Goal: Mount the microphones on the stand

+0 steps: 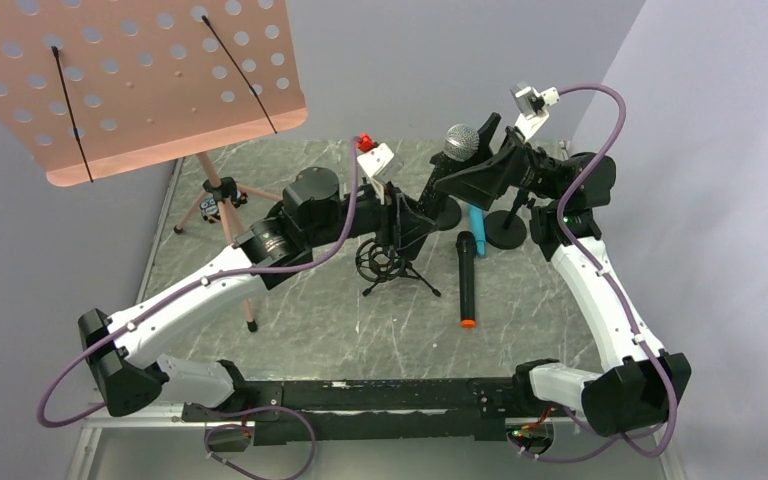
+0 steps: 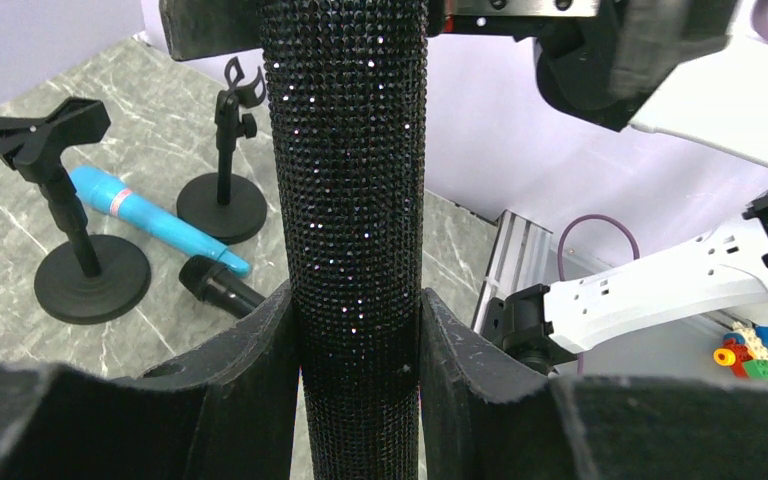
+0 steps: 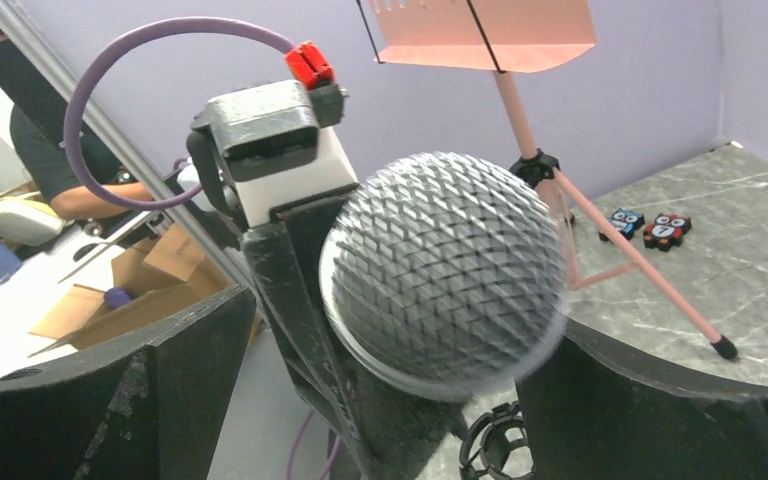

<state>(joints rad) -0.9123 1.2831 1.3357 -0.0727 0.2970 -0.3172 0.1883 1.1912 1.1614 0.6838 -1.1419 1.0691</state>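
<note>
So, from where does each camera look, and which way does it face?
Top external: above and behind the bases, looking down on the table; left arm and right arm show.
Left wrist: on that wrist, looks along the left gripper, shut on the glittery microphone, toward the blue microphone; own fingers show.
Right wrist: on that wrist, faces that microphone's mesh head and the pink music stand; the open right gripper shows.
Shared: both wrist views show the held microphone.

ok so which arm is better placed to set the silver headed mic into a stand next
Right, probably. The left end effector is shut on the mic, high above the small tripod mount. The right end effector is open around the mesh head, about to close on it.
</note>
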